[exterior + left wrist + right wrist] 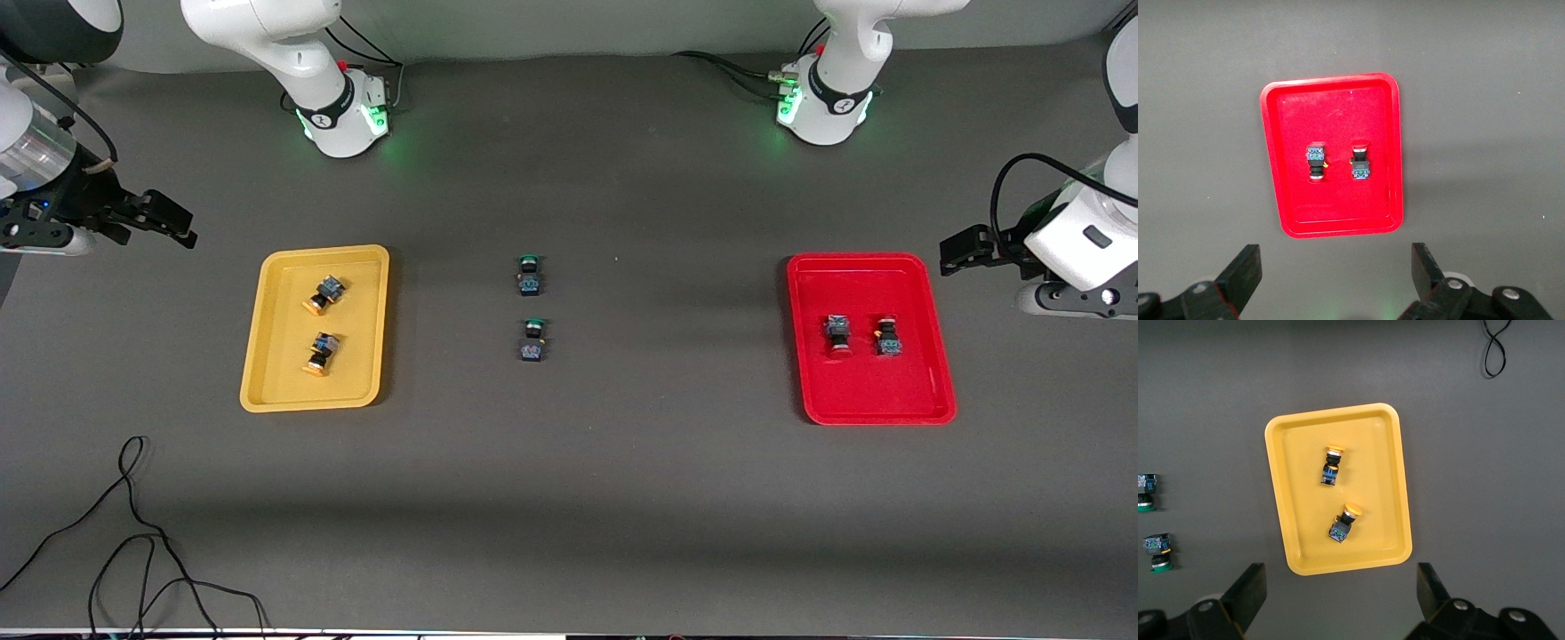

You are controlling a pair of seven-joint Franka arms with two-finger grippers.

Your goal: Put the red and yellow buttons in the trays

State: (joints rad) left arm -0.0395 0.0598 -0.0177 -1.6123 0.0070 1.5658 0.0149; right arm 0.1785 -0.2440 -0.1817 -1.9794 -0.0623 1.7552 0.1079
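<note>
The yellow tray (284,382) lies toward the right arm's end of the table and holds two yellow-capped buttons (324,293) (320,353). The red tray (871,391) lies toward the left arm's end and holds two red-capped buttons (837,334) (887,336). My right gripper (164,222) is open and empty, over bare table beside the yellow tray (1371,440). My left gripper (965,249) is open and empty, over bare table beside the red tray (1338,113). The left wrist view shows the red buttons (1316,160) (1360,163). The right wrist view shows the yellow ones (1331,465) (1346,522).
Two green-capped switches (529,274) (532,340) lie on the table midway between the trays. A loose black cable (133,533) lies near the table edge closest to the front camera, toward the right arm's end.
</note>
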